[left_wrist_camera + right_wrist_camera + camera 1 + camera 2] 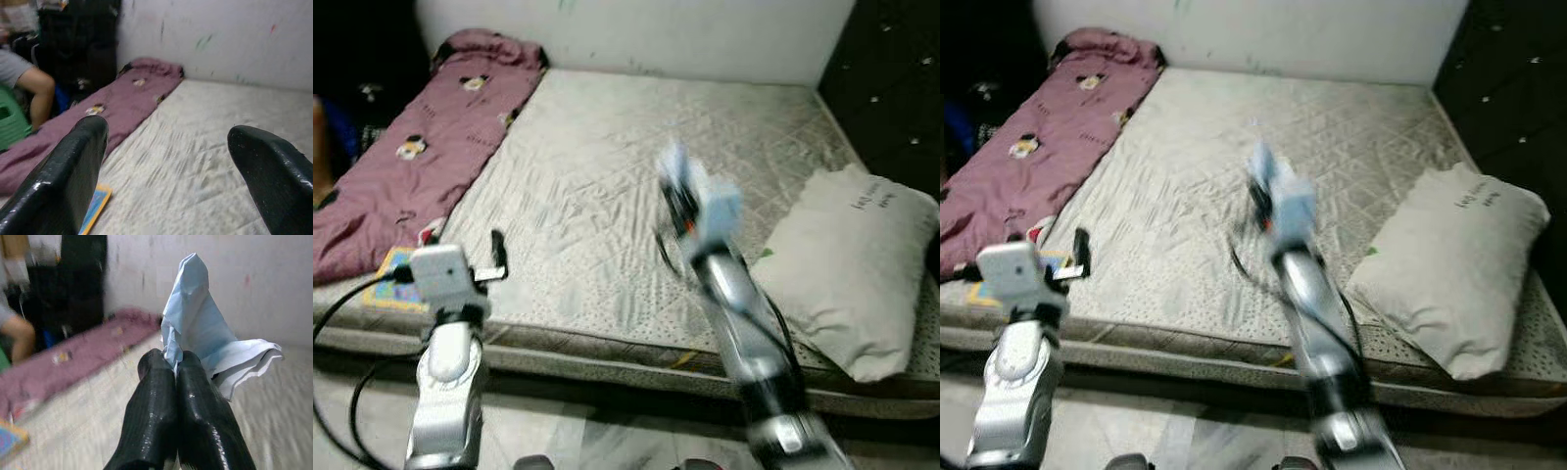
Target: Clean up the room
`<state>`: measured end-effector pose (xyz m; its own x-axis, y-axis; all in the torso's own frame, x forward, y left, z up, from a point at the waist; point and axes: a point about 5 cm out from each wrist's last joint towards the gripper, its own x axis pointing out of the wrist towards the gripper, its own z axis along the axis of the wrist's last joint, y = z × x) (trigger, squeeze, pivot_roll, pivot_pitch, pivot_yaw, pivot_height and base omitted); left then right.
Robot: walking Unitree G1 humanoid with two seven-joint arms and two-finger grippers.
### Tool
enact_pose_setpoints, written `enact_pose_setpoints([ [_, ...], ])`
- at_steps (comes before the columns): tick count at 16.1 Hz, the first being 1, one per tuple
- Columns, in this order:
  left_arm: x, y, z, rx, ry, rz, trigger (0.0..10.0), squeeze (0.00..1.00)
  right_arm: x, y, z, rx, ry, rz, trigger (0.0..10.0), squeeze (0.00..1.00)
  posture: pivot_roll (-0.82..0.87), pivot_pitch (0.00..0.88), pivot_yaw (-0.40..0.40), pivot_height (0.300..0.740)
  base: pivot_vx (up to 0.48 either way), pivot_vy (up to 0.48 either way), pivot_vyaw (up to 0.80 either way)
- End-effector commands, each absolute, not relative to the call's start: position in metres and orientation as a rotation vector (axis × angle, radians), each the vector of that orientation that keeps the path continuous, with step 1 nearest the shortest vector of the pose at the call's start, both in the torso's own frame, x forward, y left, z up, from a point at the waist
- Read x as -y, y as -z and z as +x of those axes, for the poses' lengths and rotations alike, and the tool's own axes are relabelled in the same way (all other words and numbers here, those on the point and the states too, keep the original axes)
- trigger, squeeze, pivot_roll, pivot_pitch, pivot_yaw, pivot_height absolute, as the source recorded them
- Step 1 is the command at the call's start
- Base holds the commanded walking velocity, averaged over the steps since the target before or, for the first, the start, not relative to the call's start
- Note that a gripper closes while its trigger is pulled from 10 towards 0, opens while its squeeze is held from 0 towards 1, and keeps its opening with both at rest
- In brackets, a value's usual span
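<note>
You've got two silver arms, left arm (445, 377) with a boxy pale wrist block and black cable looping off at 9 o'clock. Glossy black fingers (63, 181), rounded tips.

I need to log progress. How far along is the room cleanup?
Partly done. The right gripper has its jaws shut on a crumpled light blue paper, lifted above the mattress. The left gripper is open over the mattress edge. A colourful book, the pink blanket and the pillow remain on the bed.
</note>
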<state>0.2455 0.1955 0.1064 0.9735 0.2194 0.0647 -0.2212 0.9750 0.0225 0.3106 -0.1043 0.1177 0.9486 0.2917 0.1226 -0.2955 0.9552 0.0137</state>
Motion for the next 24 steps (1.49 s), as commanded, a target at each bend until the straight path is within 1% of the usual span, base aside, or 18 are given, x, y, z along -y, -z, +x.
enact_pose_setpoints([
  [1,-0.200,-0.108,0.239,0.075,-0.242,0.047,10.0,0.00,0.124,-0.115,0.306,0.107,-0.236,0.008,10.0,0.00,-0.01,0.000,-0.009,0.740,0.000,0.000,0.00],
  [3,-0.199,-0.107,0.236,0.072,-0.239,0.035,10.0,0.00,0.142,-0.113,0.297,0.095,-0.229,-0.044,10.0,0.00,-0.03,0.000,-0.017,0.740,0.000,0.000,0.00],
  [4,-0.196,-0.105,0.235,0.054,-0.248,0.077,10.0,0.00,0.153,-0.108,0.289,0.061,-0.204,-0.049,10.0,0.00,-0.04,0.000,-0.018,0.740,0.000,0.000,0.00],
  [5,-0.193,-0.100,0.234,0.030,-0.261,0.091,10.0,0.00,0.160,-0.102,0.282,0.023,-0.181,-0.046,10.0,0.00,-0.04,0.000,-0.017,0.740,0.000,0.000,0.00],
  [6,-0.191,-0.096,0.232,0.022,-0.258,0.085,10.0,0.00,0.160,-0.101,0.280,0.022,-0.169,-0.055,10.0,0.00,-0.05,0.000,-0.014,0.740,0.000,0.000,0.00],
  [8,-0.191,-0.089,0.232,-0.026,-0.268,0.064,10.0,0.00,0.150,-0.104,0.284,0.015,-0.166,-0.018,10.0,0.00,-0.06,0.000,-0.010,0.740,0.000,0.000,0.00],
  [10,-0.189,-0.091,0.234,-0.013,-0.244,0.058,10.0,0.00,0.141,-0.107,0.290,0.008,-0.148,-0.006,10.0,0.00,-0.05,0.000,-0.009,0.740,0.000,0.000,0.00],
  [11,-0.188,-0.092,0.234,-0.008,-0.235,0.061,10.0,0.00,0.136,-0.108,0.291,-0.001,-0.158,-0.018,10.0,0.00,-0.04,0.000,-0.008,0.740,0.000,0.000,0.00],
  [12,-0.186,-0.092,0.235,-0.010,-0.227,0.061,10.0,0.00,0.132,-0.108,0.290,-0.009,-0.209,-0.017,10.0,0.00,-0.05,0.000,-0.009,0.740,0.000,0.000,0.00],
  [16,-0.184,-0.092,0.236,-0.011,-0.222,0.050,10.0,0.00,0.124,-0.113,0.298,0.015,-0.205,0.027,10.0,0.00,-0.04,0.000,-0.014,0.740,0.000,0.000,0.00],
  [18,-0.182,-0.092,0.236,-0.014,-0.217,0.035,10.0,0.00,0.124,-0.109,0.298,-0.019,-0.201,0.022,10.0,0.00,-0.04,0.000,-0.015,0.740,0.000,0.000,0.00],
  [24,-0.178,-0.093,0.239,-0.011,-0.199,0.019,10.0,0.00,0.123,-0.109,0.300,-0.027,-0.217,0.034,10.0,0.00,-0.05,0.000,-0.011,0.740,0.000,0.000,-0.77],
])
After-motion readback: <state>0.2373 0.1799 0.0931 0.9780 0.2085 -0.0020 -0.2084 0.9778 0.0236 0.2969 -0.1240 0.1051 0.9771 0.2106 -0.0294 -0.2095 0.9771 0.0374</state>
